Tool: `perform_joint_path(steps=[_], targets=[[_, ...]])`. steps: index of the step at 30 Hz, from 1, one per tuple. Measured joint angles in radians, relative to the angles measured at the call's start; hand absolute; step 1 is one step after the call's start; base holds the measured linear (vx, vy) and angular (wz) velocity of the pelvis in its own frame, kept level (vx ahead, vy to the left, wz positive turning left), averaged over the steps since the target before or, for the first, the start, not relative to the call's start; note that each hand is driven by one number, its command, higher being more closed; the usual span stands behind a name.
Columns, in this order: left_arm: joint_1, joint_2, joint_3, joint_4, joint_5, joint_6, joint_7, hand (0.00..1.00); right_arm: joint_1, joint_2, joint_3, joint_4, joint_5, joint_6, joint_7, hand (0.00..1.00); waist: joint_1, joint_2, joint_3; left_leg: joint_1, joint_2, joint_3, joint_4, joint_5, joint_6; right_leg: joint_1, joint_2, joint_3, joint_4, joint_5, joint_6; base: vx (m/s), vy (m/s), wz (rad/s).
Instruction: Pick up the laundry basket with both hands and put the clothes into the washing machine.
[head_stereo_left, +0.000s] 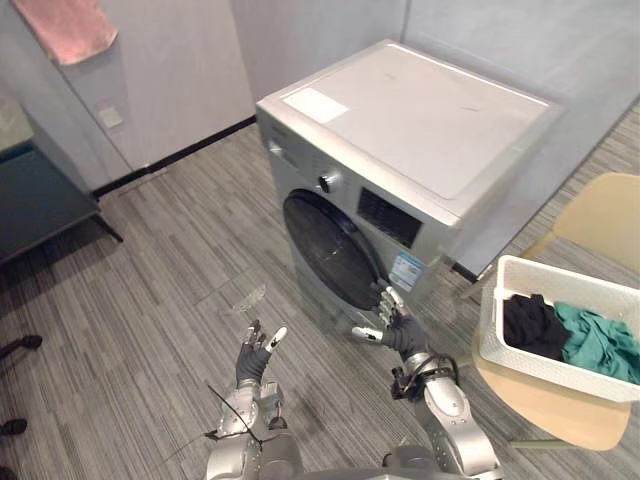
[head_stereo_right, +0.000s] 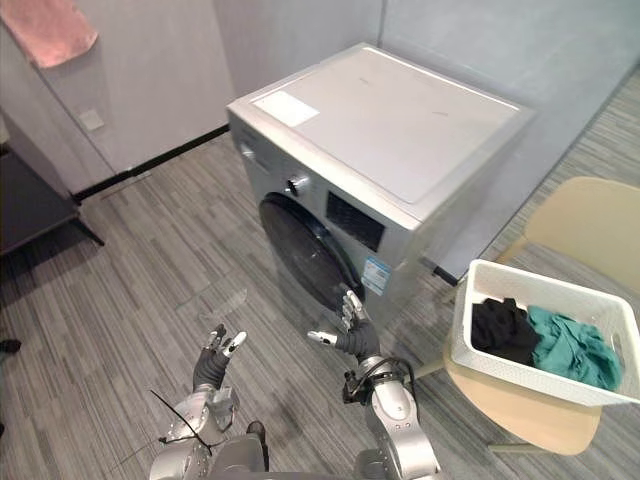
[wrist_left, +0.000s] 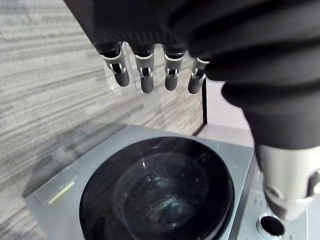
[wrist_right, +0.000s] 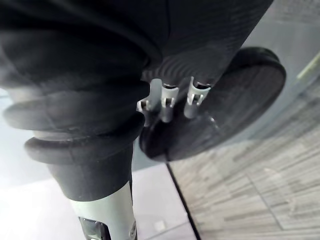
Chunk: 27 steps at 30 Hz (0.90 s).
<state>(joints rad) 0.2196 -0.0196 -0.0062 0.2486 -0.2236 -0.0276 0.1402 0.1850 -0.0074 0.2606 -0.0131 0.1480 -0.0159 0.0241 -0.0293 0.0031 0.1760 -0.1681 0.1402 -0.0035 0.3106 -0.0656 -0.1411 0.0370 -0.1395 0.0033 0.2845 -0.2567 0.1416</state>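
Right now the left hand is hovering above the grey striped carpet floor, palm turned inward, its fingers spreading straight and holding nothing. The right hand is reaching forward beside it, its fingers also stretching out loosely and gripping nothing.

Just ahead of both sets of fingers, the silver front-loading washing machine is standing with its round dark glass door sitting closed. The right fingers are pointing at the lower edge of that door; whether they are touching it I cannot tell. The left fingers are hanging well apart from the machine, out over bare floor.

Off to the far side of the right fingers, well apart from them, the white plastic laundry basket is resting on the round seat of a pale beige chair. Inside it a black garment is lying on the side nearer the fingers, and a teal garment is lying touching it on the side farther from them. Neither hand is touching the basket.

Far beyond the left fingers, a pink towel is hanging against the wall.
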Motion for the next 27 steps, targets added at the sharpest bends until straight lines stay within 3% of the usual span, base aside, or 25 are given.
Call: perform_joint_path(steps=[2, 4, 5, 6, 7, 8, 13, 17, 27], targets=[[0.006, 0.008, -0.001, 0.030, 0.002, -0.001, 0.012, 0.00, -0.034, 0.001, 0.005, 0.027, -0.027, 0.000, -0.001, 0.00, 0.008, -0.003, -0.003, -0.003, -0.034, 0.067, 0.000, -0.011, 0.027, -0.031, -0.044, 0.049, -0.028, 0.044, 0.018, 0.01, 0.261, -0.63], [0.000, 0.015, 0.003, 0.074, 0.025, 0.000, 0.014, 0.00, -0.076, 0.000, 0.012, 0.078, -0.044, 0.001, -0.004, 0.00, 0.019, 0.009, -0.002, -0.019, -0.030, 0.131, -0.003, -0.020, 0.057, -0.084, -0.057, 0.068, -0.038, 0.087, 0.017, -0.11, 0.202, -1.00], [0.000, 0.012, 0.020, 0.105, 0.043, 0.002, 0.014, 0.00, -0.101, -0.004, 0.015, 0.119, -0.052, 0.002, -0.007, 0.00, 0.024, 0.024, -0.004, -0.029, -0.013, 0.174, -0.023, -0.023, 0.063, -0.117, -0.059, 0.012, -0.053, 0.130, -0.008, -0.15, 0.203, -1.18], [0.003, 0.012, 0.025, 0.119, 0.045, 0.003, 0.014, 0.00, -0.107, -0.010, 0.018, 0.146, -0.064, 0.003, -0.007, 0.00, 0.029, 0.023, -0.003, -0.024, -0.011, 0.207, -0.049, -0.015, 0.066, -0.134, -0.077, -0.069, -0.055, 0.141, -0.027, -0.15, 0.141, -0.93], [0.005, 0.012, 0.029, 0.125, 0.047, 0.005, 0.014, 0.00, -0.106, -0.012, 0.020, 0.157, -0.070, 0.004, -0.008, 0.00, 0.031, 0.018, -0.003, -0.020, -0.015, 0.223, -0.063, -0.010, 0.067, -0.142, -0.094, -0.125, -0.055, 0.141, -0.026, -0.11, 0.073, -0.73], [0.005, 0.014, 0.039, 0.139, 0.051, 0.012, 0.013, 0.00, -0.086, -0.020, 0.027, 0.160, -0.079, 0.005, -0.006, 0.00, 0.037, 0.017, 0.003, -0.012, -0.021, 0.245, -0.079, -0.005, 0.066, -0.146, -0.110, -0.152, -0.076, 0.157, -0.002, -0.11, 0.062, -0.48], [0.004, 0.012, 0.042, 0.154, 0.080, 0.018, 0.013, 0.00, -0.059, -0.056, 0.026, 0.160, -0.103, 0.021, -0.015, 0.00, 0.035, 0.022, 0.011, -0.018, -0.022, 0.251, -0.145, 0.052, 0.063, -0.189, -0.102, -0.148, -0.080, 0.166, 0.007, -0.05, -0.011, -0.08], [-0.010, 0.011, 0.031, 0.154, 0.079, 0.016, 0.015, 0.00, -0.160, -0.067, -0.046, 0.187, -0.184, 0.024, -0.076, 0.00, 0.030, 0.016, 0.051, -0.066, -0.036, 0.217, -0.209, 0.121, 0.072, -0.240, -0.100, -0.187, -0.079, 0.183, 0.003, -0.01, -0.016, 0.22], [-0.068, 0.015, -0.022, 0.153, 0.078, -0.008, 0.039, 0.00, -0.497, -0.098, -0.125, 0.245, -0.175, 0.023, -0.202, 0.00, 0.060, 0.024, 0.185, -0.139, -0.057, 0.185, -0.207, 0.148, 0.085, -0.282, -0.125, -0.223, -0.078, 0.197, 0.015, 0.00, 0.023, 0.15]])
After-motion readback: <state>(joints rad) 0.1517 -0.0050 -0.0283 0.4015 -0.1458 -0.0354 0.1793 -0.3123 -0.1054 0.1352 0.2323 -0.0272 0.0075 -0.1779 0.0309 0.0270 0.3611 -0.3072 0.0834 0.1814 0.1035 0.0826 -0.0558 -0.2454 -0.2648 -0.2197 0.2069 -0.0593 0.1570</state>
